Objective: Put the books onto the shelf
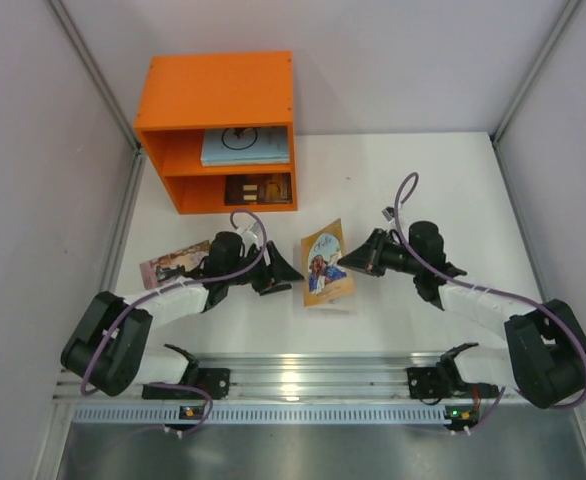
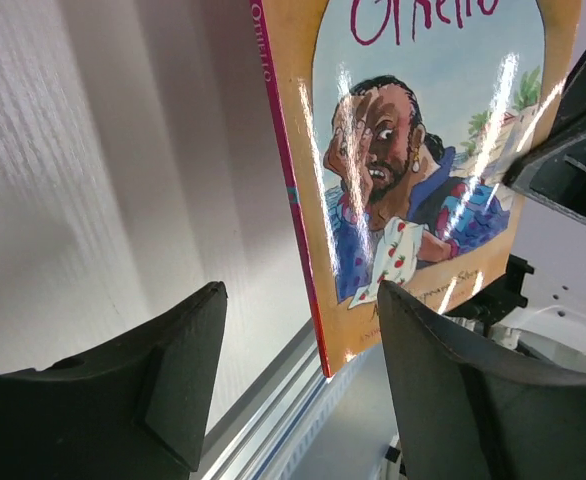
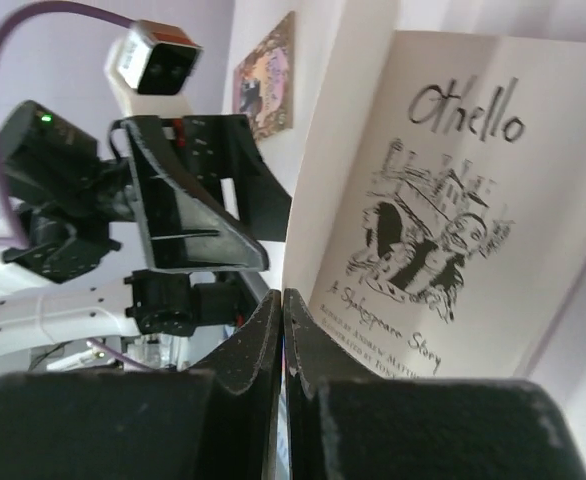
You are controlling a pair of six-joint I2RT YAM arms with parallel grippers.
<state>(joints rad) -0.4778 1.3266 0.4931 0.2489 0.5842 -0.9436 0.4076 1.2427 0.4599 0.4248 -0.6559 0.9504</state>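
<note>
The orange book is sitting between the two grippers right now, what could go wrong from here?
1. The right gripper seems shut on only the cover of the orange book, which is open at its title page. So thin a pinch could slip or bend it.
2. The left gripper is open beside the book, so nothing backs up that hold.
3. The pink book lies partly under the left arm and could get dragged.

Orange shelf, pale blue book in upper compartment, brown book in lower; Othello book, pinkish book out front.

Orange book directly before left tool
</note>
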